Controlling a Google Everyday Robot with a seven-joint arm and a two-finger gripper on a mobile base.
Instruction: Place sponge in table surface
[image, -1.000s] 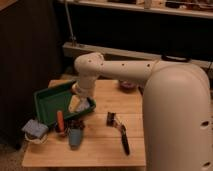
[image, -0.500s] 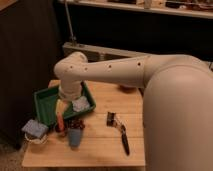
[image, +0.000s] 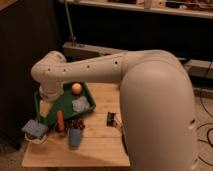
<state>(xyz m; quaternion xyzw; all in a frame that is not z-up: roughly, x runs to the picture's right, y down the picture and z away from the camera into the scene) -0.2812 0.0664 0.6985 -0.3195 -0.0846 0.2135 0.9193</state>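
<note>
Step in hand: we judge this to be the approach for the pick; the sponge (image: 33, 127) is not yet grasped.
Sponge: rests on top of the white bowl (image: 39, 139) at the table's corner, just beside the green tray (image: 91, 102).
Gripper: the gripper (image: 45, 108) hangs over the tray's end nearest the sponge, fingers spread and holding nothing.
Table surface: the table surface (image: 100, 145) shows bare planks beyond the blue cup (image: 75, 136).
Next move: we expect 1 descent onto the sponge, a squeeze, then a lift clear of the bowl.

Pale claw (image: 46, 107) hangs over green tray (image: 67, 102) beside blue-grey sponge (image: 34, 128).
</note>
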